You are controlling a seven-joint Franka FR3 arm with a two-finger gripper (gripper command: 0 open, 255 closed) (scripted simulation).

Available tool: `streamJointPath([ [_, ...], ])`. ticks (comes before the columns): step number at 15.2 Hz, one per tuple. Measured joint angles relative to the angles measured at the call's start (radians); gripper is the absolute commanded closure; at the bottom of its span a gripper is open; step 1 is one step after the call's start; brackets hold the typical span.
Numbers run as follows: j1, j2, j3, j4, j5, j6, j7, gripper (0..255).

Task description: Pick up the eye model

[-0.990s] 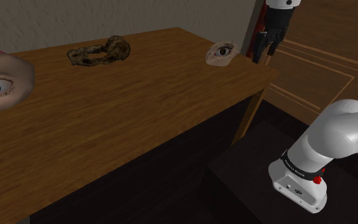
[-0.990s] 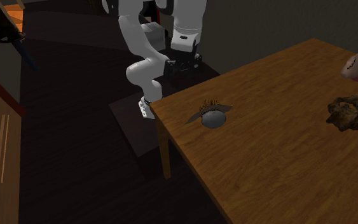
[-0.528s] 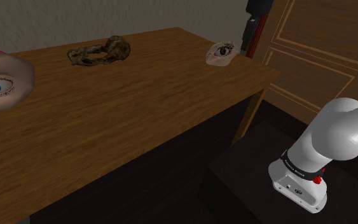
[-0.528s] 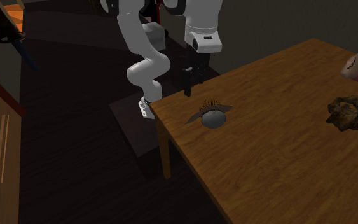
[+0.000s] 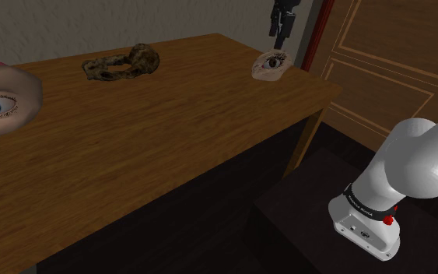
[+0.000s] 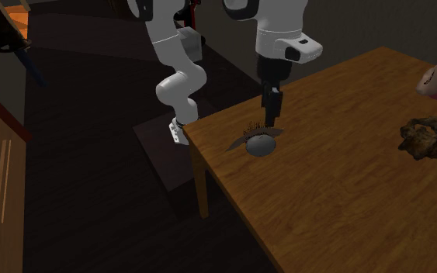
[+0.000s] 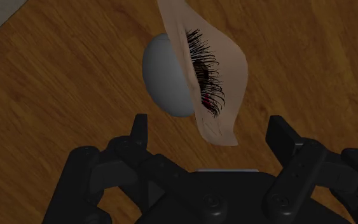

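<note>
In the shoulder view, the eye model sat near the far corner of the wooden table. The gripper hung just above it, pointing down. In the second exterior view, the fingertips stood close over its lashed edge, apparently not touching. In the wrist view, the 2 fingers were spread wide and empty. The model's skin-coloured lid ran lengthwise away between them, so closing would likely pinch across its thin width.
</note>
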Motion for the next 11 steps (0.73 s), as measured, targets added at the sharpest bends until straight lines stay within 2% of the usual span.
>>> streamJointPath([
  [7, 0.006, -0.005, -0.004, -0.091, -0.002, 0.091, -0.024, 0],
  [8, 0.006, -0.006, -0.004, -0.097, -0.002, 0.096, -0.023, 255],
  [11, 0.006, -0.007, -0.004, -0.101, -0.002, 0.100, -0.023, 255],
])
